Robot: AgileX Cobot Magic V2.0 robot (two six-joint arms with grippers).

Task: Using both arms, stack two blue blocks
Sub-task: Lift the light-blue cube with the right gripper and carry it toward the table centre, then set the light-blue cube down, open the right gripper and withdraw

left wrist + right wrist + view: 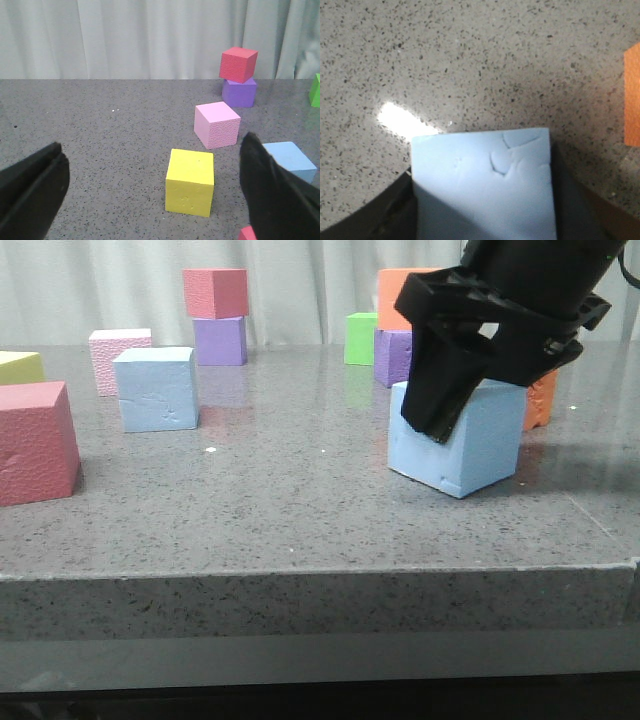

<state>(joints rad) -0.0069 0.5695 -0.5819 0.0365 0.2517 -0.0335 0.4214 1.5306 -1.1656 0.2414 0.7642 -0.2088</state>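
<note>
One blue block sits at the right of the table, slightly tilted. My right gripper is shut on it from above. In the right wrist view this block fills the gap between the dark fingers. I cannot tell whether it touches the table. The other blue block stands free at the back left. In the left wrist view it is partly hidden behind one finger. My left gripper is open and empty above the table, out of the front view.
A yellow cube lies ahead of the left gripper, with a pink cube beyond it. A red cube sits on a purple cube. A big red cube is near left. Green, purple and orange cubes stand behind the held block.
</note>
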